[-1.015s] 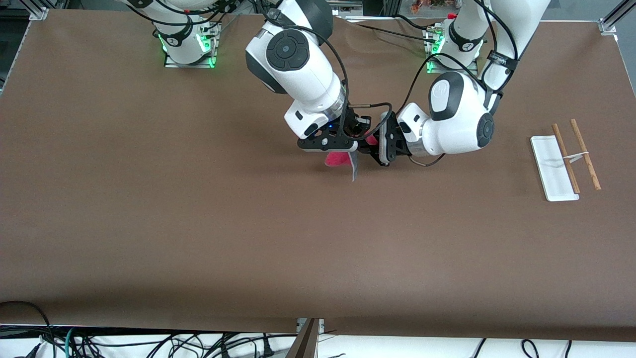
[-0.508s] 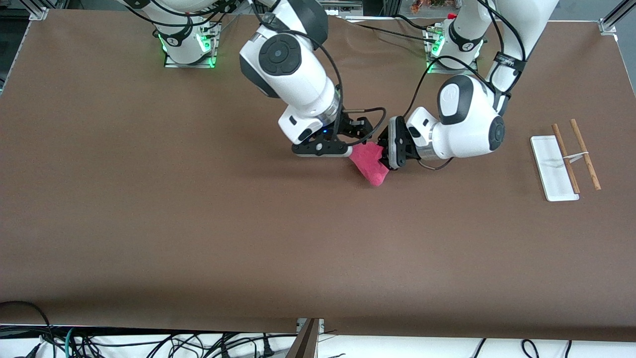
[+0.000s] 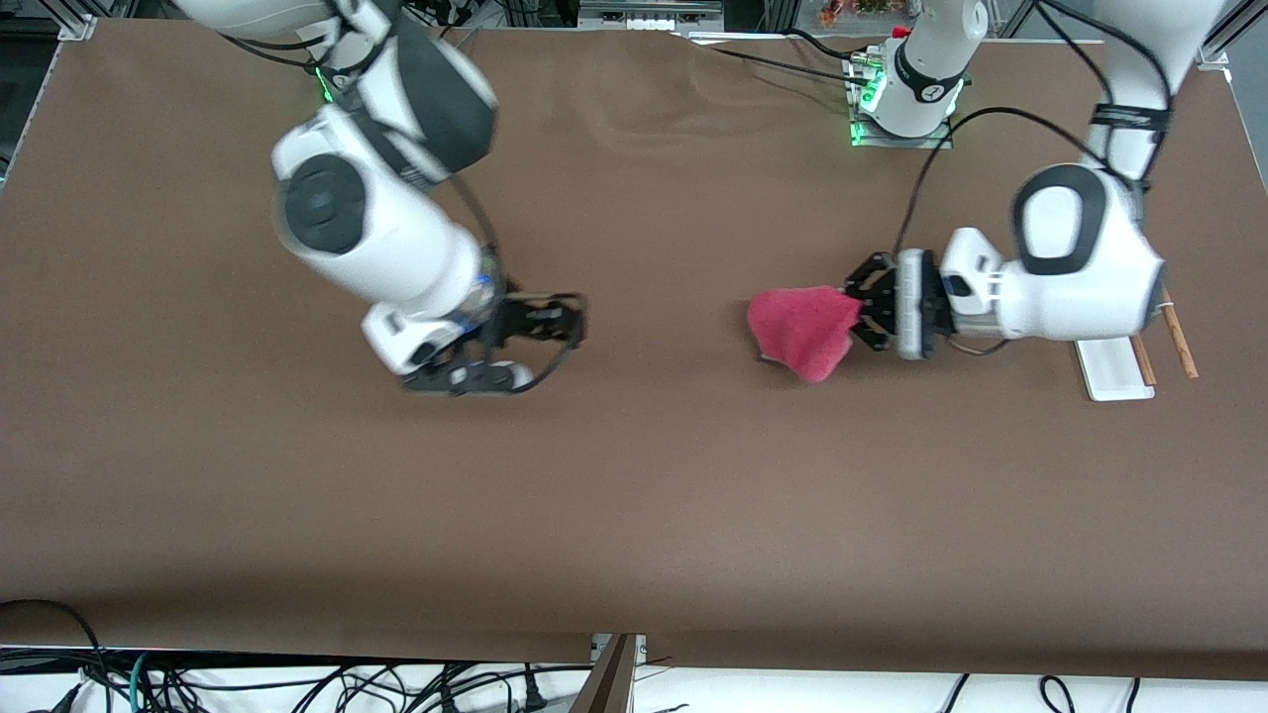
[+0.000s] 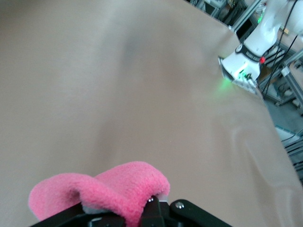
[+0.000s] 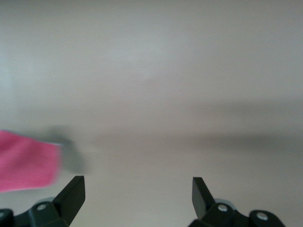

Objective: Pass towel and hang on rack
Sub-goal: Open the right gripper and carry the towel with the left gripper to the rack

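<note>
two white arms work over our wide brown tabletop (image 3: 634,495), and they stand well apart from each other. our right arm reaches out from its base with its hand (image 3: 540,349) over bare tabletop toward its own end; the right wrist view shows its two black fingers (image 5: 71,195) spread wide with nothing between them. our left arm's hand (image 3: 854,309) is over the tabletop toward the left arm's end, and it is clamped on one edge of the small fluffy pink-red towel (image 3: 802,331), which hangs bunched and floppy from the fingertips, clear of the other arm. the small rack with a flat white base and two thin brown wooden rods (image 3: 1114,366) stands on the tabletop at the left arm's end, partly covered by the left arm's wrist.
</note>
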`<control>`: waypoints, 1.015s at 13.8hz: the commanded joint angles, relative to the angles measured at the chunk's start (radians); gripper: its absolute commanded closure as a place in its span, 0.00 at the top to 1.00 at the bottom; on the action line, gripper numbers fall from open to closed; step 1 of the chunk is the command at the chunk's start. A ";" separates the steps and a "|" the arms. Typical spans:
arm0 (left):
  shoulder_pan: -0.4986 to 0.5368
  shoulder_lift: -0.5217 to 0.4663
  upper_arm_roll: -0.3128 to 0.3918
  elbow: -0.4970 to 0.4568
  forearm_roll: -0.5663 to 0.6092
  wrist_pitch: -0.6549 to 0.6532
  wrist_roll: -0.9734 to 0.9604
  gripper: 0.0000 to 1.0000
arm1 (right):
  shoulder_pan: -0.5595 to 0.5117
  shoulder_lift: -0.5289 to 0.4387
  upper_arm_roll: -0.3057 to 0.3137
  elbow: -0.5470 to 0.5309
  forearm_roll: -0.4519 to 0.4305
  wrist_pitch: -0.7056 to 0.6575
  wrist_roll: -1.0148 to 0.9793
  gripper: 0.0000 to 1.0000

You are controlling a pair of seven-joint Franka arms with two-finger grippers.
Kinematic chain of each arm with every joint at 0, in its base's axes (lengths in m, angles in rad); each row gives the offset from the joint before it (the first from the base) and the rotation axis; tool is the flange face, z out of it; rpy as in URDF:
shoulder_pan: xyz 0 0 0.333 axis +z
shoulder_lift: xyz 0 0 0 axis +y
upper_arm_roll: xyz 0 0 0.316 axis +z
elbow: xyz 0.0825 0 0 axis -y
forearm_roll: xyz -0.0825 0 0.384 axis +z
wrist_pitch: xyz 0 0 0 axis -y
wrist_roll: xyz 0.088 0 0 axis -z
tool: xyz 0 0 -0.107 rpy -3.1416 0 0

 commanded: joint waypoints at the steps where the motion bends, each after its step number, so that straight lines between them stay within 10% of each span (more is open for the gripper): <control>1: 0.124 -0.002 -0.011 0.088 0.099 -0.128 -0.005 0.00 | -0.119 -0.008 0.009 -0.003 -0.024 -0.083 -0.132 1.00; 5: 0.280 0.027 -0.011 0.204 0.194 -0.274 -0.005 0.00 | -0.213 -0.046 -0.016 -0.005 -0.162 -0.121 -0.168 1.00; 10: 0.425 0.090 -0.010 0.290 0.375 -0.334 0.104 0.00 | -0.220 -0.123 -0.203 -0.010 -0.159 -0.166 -0.463 1.00; 14: 0.515 0.179 -0.011 0.368 0.533 -0.334 0.228 0.00 | -0.264 -0.285 -0.254 -0.202 -0.156 -0.142 -0.628 1.00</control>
